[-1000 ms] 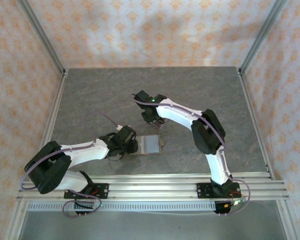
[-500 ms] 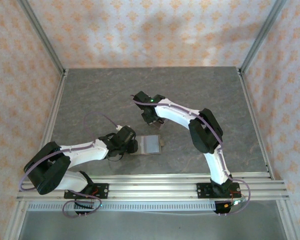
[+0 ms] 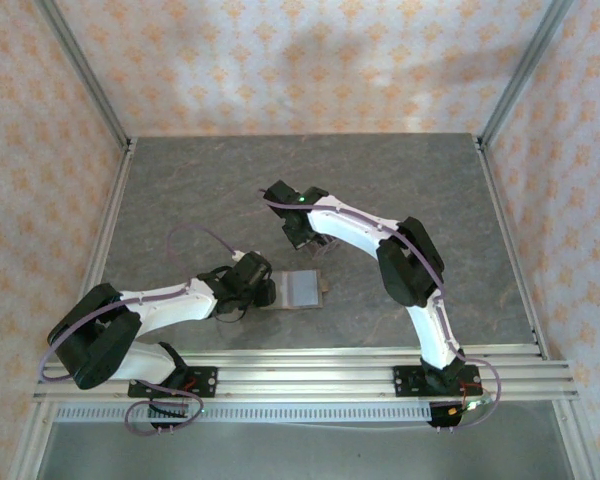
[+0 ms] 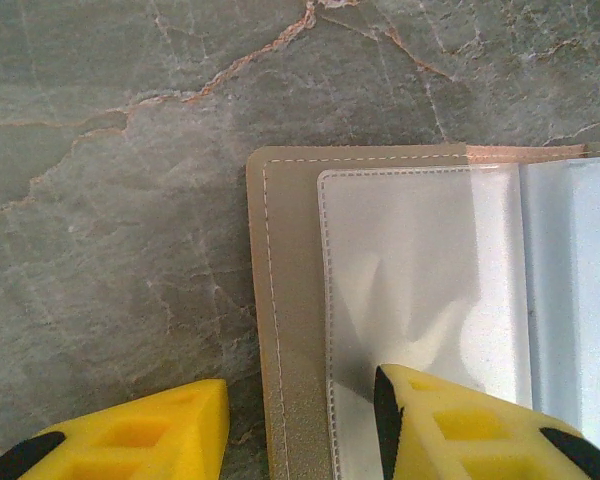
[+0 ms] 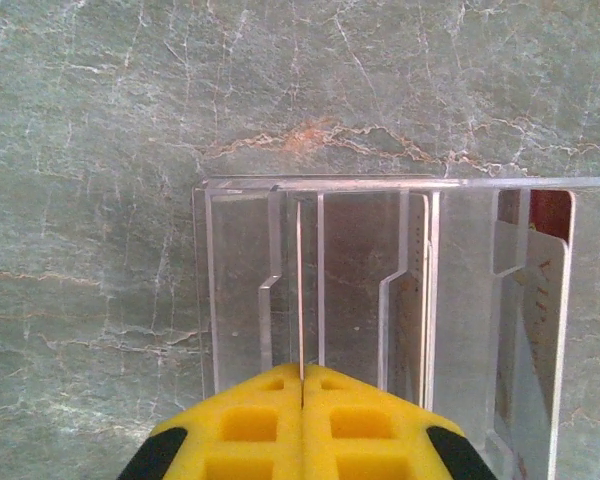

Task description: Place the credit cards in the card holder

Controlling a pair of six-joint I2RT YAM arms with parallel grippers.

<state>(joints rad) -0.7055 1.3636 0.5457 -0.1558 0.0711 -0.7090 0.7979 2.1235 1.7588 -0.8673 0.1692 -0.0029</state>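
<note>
Top external view has my left claw [image 3: 270, 291] low over the grey stone table [image 3: 180, 200], its tip at the near left edge of the card holder [image 3: 302, 290], which lies open and flat just ahead of it. My right claw [image 3: 308, 245] reaches further out, beyond the holder and apart from it. From my left wrist I see my jaws standing roughly half open with nothing pinched between them. One yellow finger [image 4: 130, 435] sits over bare table to the left. The other finger [image 4: 460, 430] lies over the clear sleeve [image 4: 420, 290] inside the holder. The holder's tan stitched border runs up between the two fingers and away from me. From my right wrist, my yellow fingers [image 5: 250, 420] are pressed together with no gap. Directly ahead of them stands a clear slotted stand [image 5: 240, 280] on the table, its walls running away from me. A thin sheet [image 5: 300, 290], seen edge-on in one slot, runs straight out from the seam between my fingertips. I cannot tell whether it is a card nipped there or only a thing lined up with the seam. One credit card [image 5: 543, 300] stands in a slot to the right of my fingers, pale-faced with a dark red patch at its far end.
</note>
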